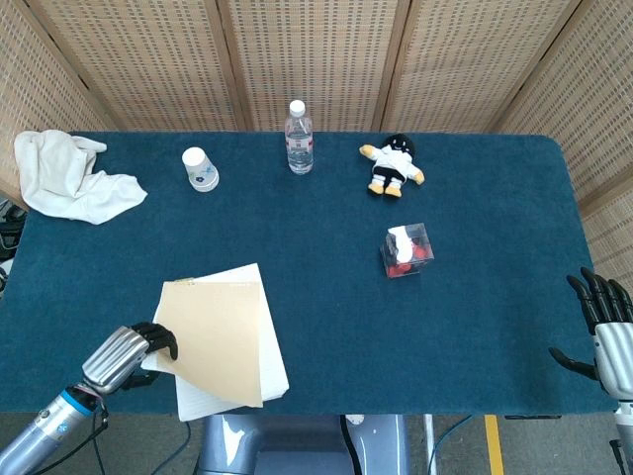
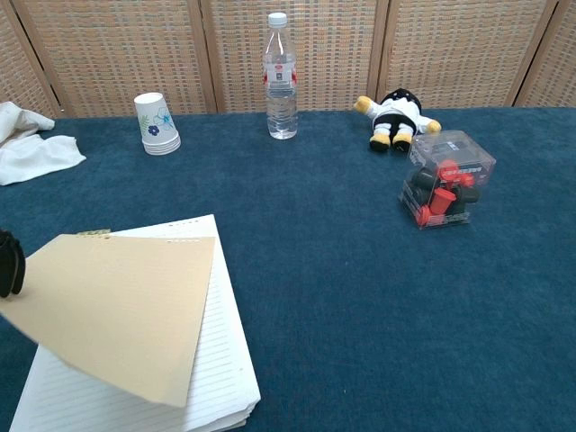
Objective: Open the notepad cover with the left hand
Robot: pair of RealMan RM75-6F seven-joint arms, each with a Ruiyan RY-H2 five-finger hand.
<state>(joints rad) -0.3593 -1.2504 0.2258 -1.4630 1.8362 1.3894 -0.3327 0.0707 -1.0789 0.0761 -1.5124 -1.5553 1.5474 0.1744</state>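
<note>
The notepad (image 1: 265, 371) (image 2: 220, 360) lies near the table's front edge, left of centre, its lined white pages showing. Its tan cover (image 1: 213, 336) (image 2: 117, 310) is lifted off the pages and tilted up. My left hand (image 1: 124, 358) pinches the cover's left edge; in the chest view only dark fingertips (image 2: 9, 264) show at the frame's left border. My right hand (image 1: 605, 327) hovers at the table's right front corner, fingers spread, holding nothing; the chest view does not show it.
A white cloth (image 1: 64, 176) lies at the back left. A paper cup (image 1: 201, 169), a water bottle (image 1: 299, 138) and a small plush doll (image 1: 393, 166) stand along the back. A clear box with red and black pieces (image 1: 406, 250) sits right of centre.
</note>
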